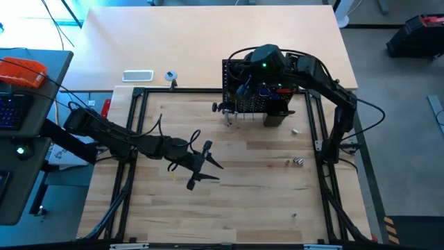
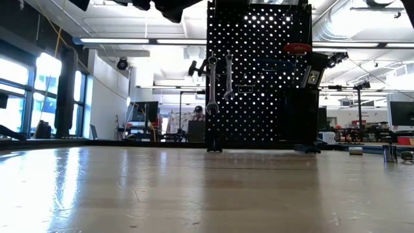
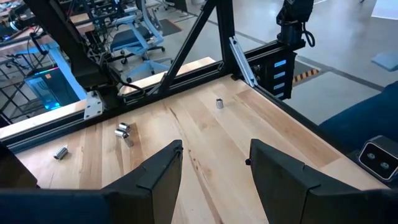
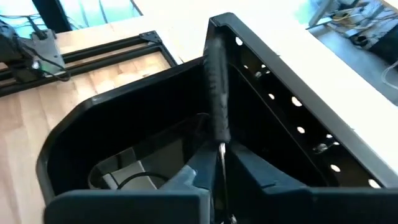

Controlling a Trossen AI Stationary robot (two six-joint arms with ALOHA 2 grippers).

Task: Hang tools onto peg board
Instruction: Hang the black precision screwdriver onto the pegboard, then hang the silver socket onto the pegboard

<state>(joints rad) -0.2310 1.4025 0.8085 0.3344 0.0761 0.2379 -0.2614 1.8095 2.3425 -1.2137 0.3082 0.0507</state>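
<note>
The black peg board [image 2: 259,77] stands upright at the table's far side, with two silver wrenches [image 2: 212,84] and a red-handled screwdriver [image 2: 297,48] hanging on it. My right gripper [image 4: 222,155] is high at the board's top, above its small black bin [image 4: 118,143], shut on a thin black-handled tool [image 4: 217,93]. My left gripper [image 3: 214,165] hovers open over the table's middle with nothing between its fingers. Small metal bits [image 3: 124,132] lie on the wood beyond it. My right gripper pinches the tool's thin metal shaft [image 4: 222,163] between its two fingers, just behind the black handle. The fingers lie along the tool, slanting down from above. The handle [image 4: 216,81] sticks out ahead of the fingertips, over the bin and beside the board's top edge.
A black metal frame [image 1: 139,125] borders the wooden work area. More loose bits [image 1: 297,161] lie right of the board. A white case [image 1: 137,75] and a small round object [image 1: 171,76] sit beyond the frame's far left corner.
</note>
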